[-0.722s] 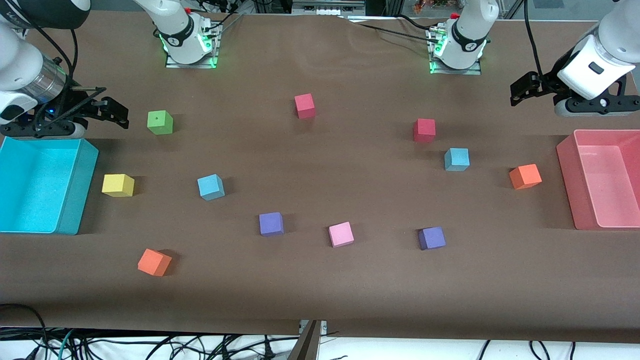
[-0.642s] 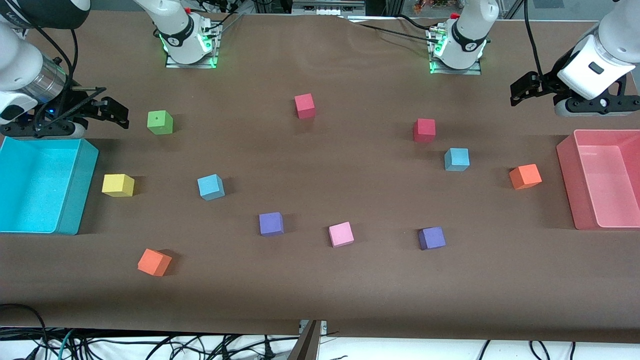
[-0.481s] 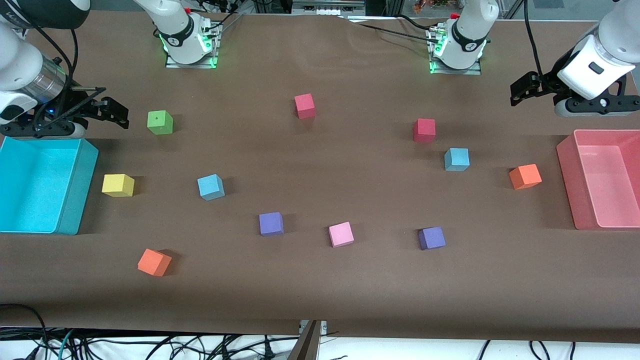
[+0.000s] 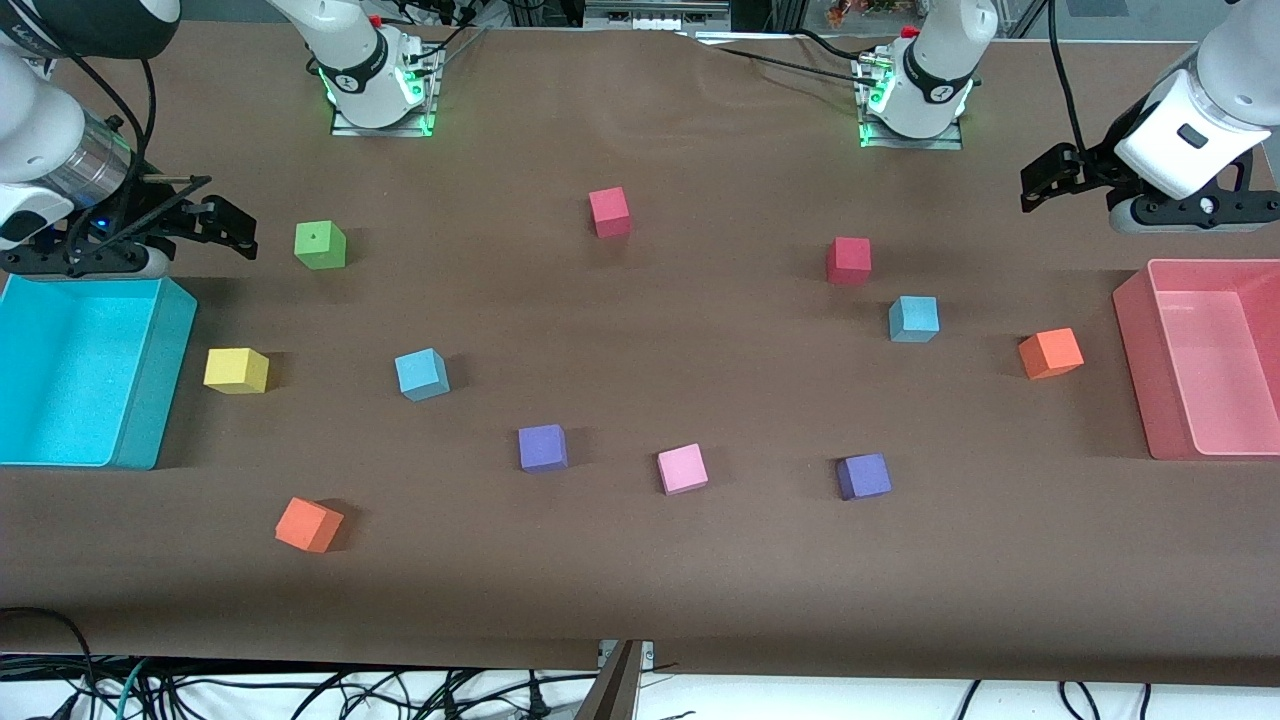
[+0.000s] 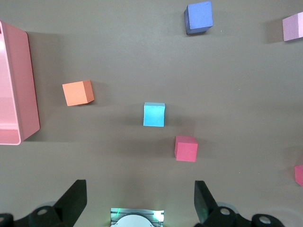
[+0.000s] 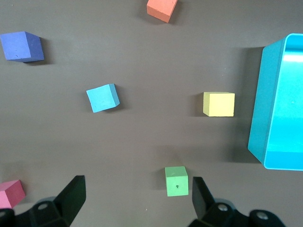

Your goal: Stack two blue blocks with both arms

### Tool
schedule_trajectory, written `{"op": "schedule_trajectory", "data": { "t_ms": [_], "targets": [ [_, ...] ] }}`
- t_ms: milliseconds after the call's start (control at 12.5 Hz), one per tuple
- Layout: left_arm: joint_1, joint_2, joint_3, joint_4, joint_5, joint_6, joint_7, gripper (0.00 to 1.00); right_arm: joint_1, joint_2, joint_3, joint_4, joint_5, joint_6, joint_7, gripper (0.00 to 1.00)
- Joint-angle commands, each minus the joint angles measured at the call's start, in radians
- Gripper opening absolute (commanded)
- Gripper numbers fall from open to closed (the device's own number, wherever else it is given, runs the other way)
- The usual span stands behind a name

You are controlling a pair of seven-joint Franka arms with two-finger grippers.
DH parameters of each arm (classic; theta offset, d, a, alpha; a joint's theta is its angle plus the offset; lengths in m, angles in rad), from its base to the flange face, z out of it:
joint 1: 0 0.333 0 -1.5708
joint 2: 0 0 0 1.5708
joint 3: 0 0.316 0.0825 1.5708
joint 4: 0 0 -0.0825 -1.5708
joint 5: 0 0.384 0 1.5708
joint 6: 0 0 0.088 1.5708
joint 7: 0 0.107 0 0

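Two blue blocks lie well apart; each spread, empty gripper should descend squarely over its nearest one.

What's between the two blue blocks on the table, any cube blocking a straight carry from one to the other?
Nothing visible sits on the line from one blue block to the other blue block. The purple cube and pink cube lie nearer the front camera; the red cube lies farther. Carried in the air, it should clear all.
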Motion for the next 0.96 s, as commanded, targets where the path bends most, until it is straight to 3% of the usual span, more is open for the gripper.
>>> {"op": "schedule_trajectory", "data": {
  "t_ms": [0,882],
  "targets": [
    [-0.001,-0.006,0.004,-0.001,0.013,-0.011,0.021,1.0,-0.013,0.01,0.007,0.023,0.012,-0.009,0.001,0.99],
    [0.0,-0.005,0.004,-0.007,0.013,-0.011,0.018,1.0,-0.013,0.011,0.015,0.018,0.014,-0.015,-0.011,0.99]
  ]
}}
